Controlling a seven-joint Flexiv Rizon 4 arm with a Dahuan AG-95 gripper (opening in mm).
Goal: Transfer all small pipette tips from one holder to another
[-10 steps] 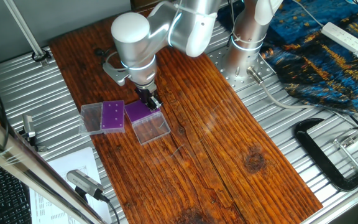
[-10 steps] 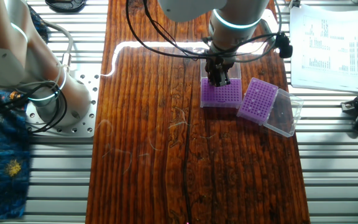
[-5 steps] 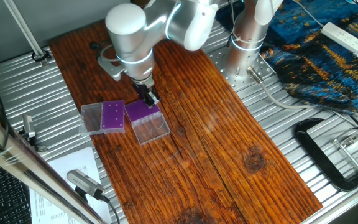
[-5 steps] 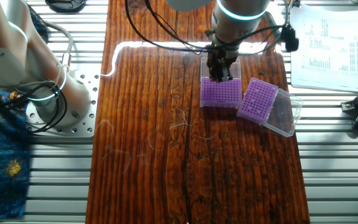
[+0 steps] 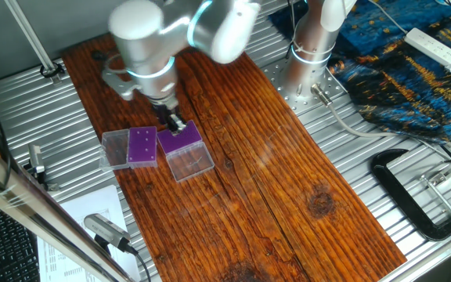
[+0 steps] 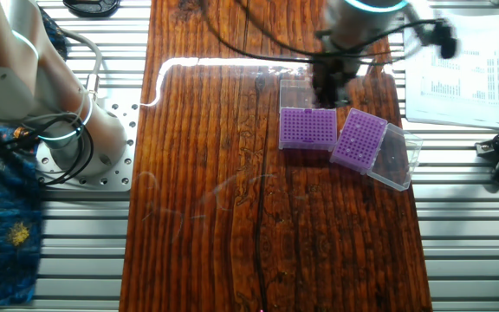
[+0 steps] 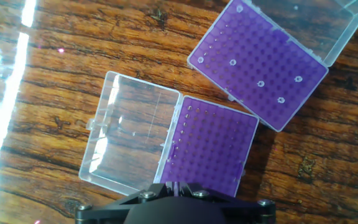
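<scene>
The lighter purple holder [image 7: 213, 146] lies in the middle of the hand view. Its big clear lid [image 7: 129, 140] is open to the left, and I see no tips in its holes. The darker, flatter rack [image 7: 260, 62] lies at the upper right and holds several small pipette tips [image 7: 260, 83] as pale dots. My gripper [image 7: 175, 185] hangs above the lighter holder [image 5: 180, 139], beside the darker rack [image 5: 142, 146]. Its fingers are nearly together, with a thin pale sliver between them. In the other fixed view the gripper [image 6: 326, 94] is blurred by motion.
Both racks sit on a wooden board [image 5: 272, 180] set on a slatted metal table. The arm's base [image 5: 312, 47] stands at the board's far side, beside a blue cloth [image 5: 413, 70]. A black clamp [image 5: 413, 196] lies to the right, and printed paper [image 6: 453, 61] beyond the racks.
The gripper has lifted off the lighter holder and swung sideways towards the darker rack's side, left in one fixed view and right in the other. The racks have not moved.
</scene>
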